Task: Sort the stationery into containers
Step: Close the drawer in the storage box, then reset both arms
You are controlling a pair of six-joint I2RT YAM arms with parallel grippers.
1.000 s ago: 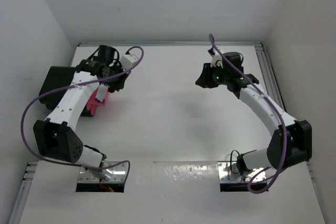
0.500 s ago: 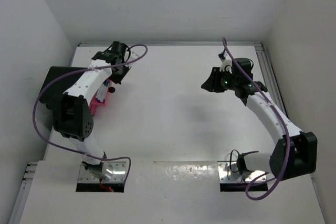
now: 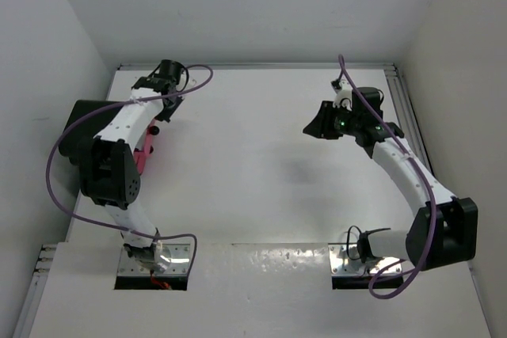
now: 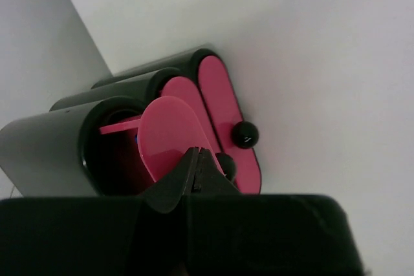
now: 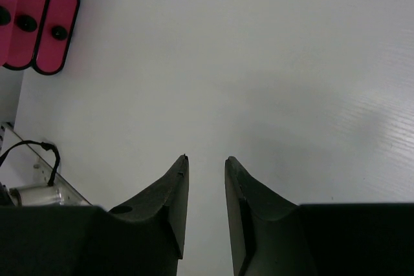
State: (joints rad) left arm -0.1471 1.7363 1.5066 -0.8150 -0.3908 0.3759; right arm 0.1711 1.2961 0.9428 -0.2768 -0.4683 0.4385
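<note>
Far left: a matte black container of three rounded tubes [image 4: 45, 147], each fronted by a magenta-pink oval drawer with a black knob [image 4: 245, 134]. Nearest drawer slid out from the container, baring a dark hollow with a pink sliver [image 4: 119, 127] and a speck of blue [image 4: 138, 139] inside, perhaps a pen, too small to tell. No loose stationery in any view, so probably late in the sort. Just in front of the container's open drawer, the left gripper [image 4: 195, 156], jaws pressed together; cannot tell whether nipping the drawer's edge. Likely step: shutting that drawer. Push square on its middle, slowly, clear of the knob, without shoving the container. Well to the right of the container, the right gripper [image 5: 206, 163], fingers parted, holding nothing, above the white table [image 5: 291, 63]
</note>
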